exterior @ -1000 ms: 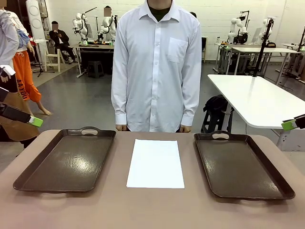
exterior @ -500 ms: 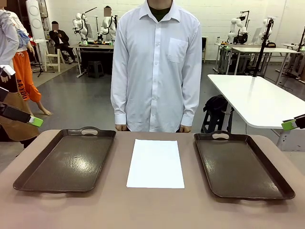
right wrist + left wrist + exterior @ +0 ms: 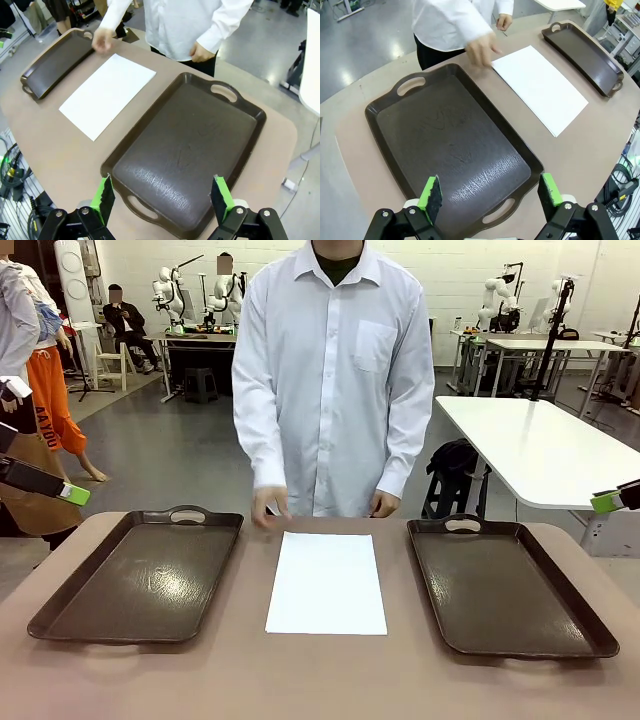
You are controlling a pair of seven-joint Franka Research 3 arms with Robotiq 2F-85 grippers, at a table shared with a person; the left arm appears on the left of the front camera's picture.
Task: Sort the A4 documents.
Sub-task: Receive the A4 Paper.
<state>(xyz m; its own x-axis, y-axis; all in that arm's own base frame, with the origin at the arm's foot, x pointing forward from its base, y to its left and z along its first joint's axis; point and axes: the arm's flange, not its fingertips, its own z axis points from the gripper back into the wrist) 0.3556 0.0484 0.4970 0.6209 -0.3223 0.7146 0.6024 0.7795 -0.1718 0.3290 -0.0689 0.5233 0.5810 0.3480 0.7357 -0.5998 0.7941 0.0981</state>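
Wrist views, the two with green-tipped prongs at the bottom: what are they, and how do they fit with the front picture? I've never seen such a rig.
The prongs are gripper fingers on two robot arms. Each wrist view comes from a camera on an arm, looking along its fingers: the left gripper, open, looks down on the left tray; the right gripper, open, on the right tray. Neither holds anything. The front view looks across the table at a person. Between the dark brown trays lie the white A4 documents. The person's blurred hand is near their far corner.
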